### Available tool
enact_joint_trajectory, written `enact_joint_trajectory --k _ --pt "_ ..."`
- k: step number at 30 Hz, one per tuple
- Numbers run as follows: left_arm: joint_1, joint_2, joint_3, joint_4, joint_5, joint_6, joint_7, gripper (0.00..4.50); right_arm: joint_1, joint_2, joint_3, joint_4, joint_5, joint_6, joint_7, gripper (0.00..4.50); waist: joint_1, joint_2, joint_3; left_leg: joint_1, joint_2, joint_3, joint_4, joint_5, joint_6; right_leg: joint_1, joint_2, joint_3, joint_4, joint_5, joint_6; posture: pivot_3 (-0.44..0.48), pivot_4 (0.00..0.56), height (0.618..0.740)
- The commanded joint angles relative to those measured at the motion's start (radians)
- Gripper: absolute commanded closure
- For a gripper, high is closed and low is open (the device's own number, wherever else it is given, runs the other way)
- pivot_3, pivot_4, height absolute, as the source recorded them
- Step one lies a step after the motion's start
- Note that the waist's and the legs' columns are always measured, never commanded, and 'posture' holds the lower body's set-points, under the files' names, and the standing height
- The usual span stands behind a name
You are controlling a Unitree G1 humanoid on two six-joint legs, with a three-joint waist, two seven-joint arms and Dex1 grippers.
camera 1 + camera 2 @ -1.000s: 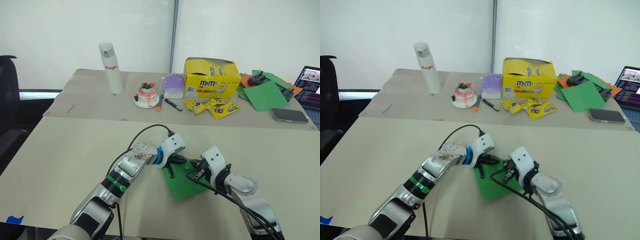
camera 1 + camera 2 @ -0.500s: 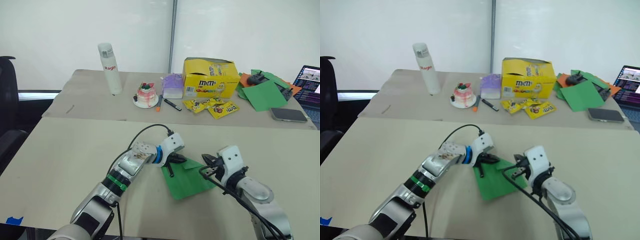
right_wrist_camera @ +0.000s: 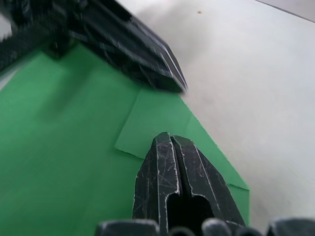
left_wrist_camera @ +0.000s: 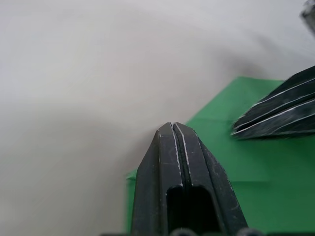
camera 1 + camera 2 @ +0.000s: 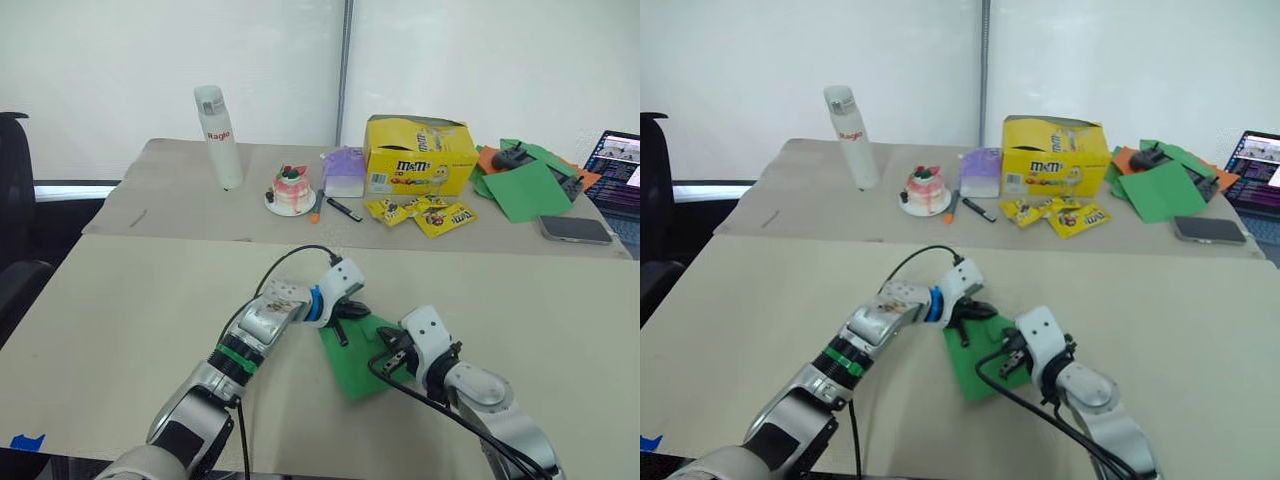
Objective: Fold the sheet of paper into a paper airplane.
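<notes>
One sheet of paper (image 5: 357, 362) lies flat on the near surface (image 5: 120, 320), between your two tools and under both tips. It reads as a creased rectangle with one small corner flap already turned down near the right tool. No point is formed yet, so it has no nose; the long axis runs diagonally, from under the left tool toward the near edge of the surface, on your right-hand side.

Left tool (image 5: 345, 322): fingers pressed together, gripping nothing, tip resting at the paper's far-left edge. Right tool (image 5: 388, 350): fingers also together, gripping nothing, tip over the folded flap on the paper's right side.

Risks, as judgement:
- Both tools only press; neither clamps. Push sideways and the sheet will likely slide or rotate on the smooth surface, and your crease goes off line.
- Drag the right tool without the left pinning firmly and the thin paper may buckle or tear at the flap.
- Tools sit near each other over the sheet; a hasty sweep could knock them together.
- Lift the right tool too early and the flap may spring open.
</notes>
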Motion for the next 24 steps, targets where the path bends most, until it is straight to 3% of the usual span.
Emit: enact_joint_trajectory --k 1,5,8,12,17,21,24 --pt "0.032 0.073 0.08 0.027 0.017 0.002 0.043 4.5 -0.018 -0.008 0.01 0.03 -0.019 0.022 -0.017 4.48 -0.008 0.0 0.0 0.0 0.0 0.0 0.0 0.0 0.0 0.0 0.0 0.0 0.0 0.0 0.0 0.0 0.15 0.722" --pt "0.064 0.065 0.265 -0.04 -0.107 0.03 0.082 4.5 -0.055 0.002 0.038 0.068 -0.018 0.024 -0.019 4.48 -0.013 -0.001 0.001 0.001 0.003 0.0 -0.001 0.0 0.0 0.0 0.001 0.001 0.001 0.0 0.0 0.0 0.15 0.722" --pt "0.11 0.09 0.364 -0.163 -0.219 0.189 0.069 4.5 -0.075 -0.008 0.056 0.086 -0.024 0.014 -0.006 4.48 -0.009 -0.002 0.001 0.0 0.003 0.0 -0.001 0.0 0.0 -0.001 0.001 0.0 0.001 0.0 0.0 0.0 0.15 0.722" --pt "0.206 0.182 0.372 -0.356 -0.332 0.471 0.045 3.32 -0.107 -0.021 0.066 0.121 -0.033 -0.005 0.006 4.5 -0.011 -0.002 0.001 0.001 0.003 0.0 -0.001 0.0 0.0 -0.001 -0.001 0.0 0.001 0.0 0.0 0.0 0.15 0.722" --pt "0.253 0.112 0.494 -0.503 -0.465 0.691 0.151 1.66 -0.131 -0.014 0.091 0.142 -0.035 -0.01 0.009 4.5 -0.005 -0.003 0.002 0.001 0.003 0.0 -0.001 0.001 -0.001 0.0 -0.002 0.0 0.002 0.0 0.0 0.0 0.15 0.722" --pt "0.257 0.008 0.549 -0.545 -0.514 0.794 0.252 1.66 -0.136 -0.007 0.107 0.149 -0.038 -0.01 0.009 4.5 -0.008 -0.003 0.002 0.001 0.002 0.0 -0.002 0.001 -0.001 0.0 -0.002 0.0 0.001 0.0 0.0 0.0 0.15 0.722" --pt "0.268 -0.012 0.526 -0.553 -0.507 0.81 0.293 1.66 -0.14 -0.01 0.111 0.152 -0.043 -0.013 0.011 4.5 -0.012 -0.003 0.001 0.001 0.003 0.0 -0.002 0.001 -0.001 0.0 -0.001 0.0 0.001 0.0 0.0 0.0 0.15 0.722"
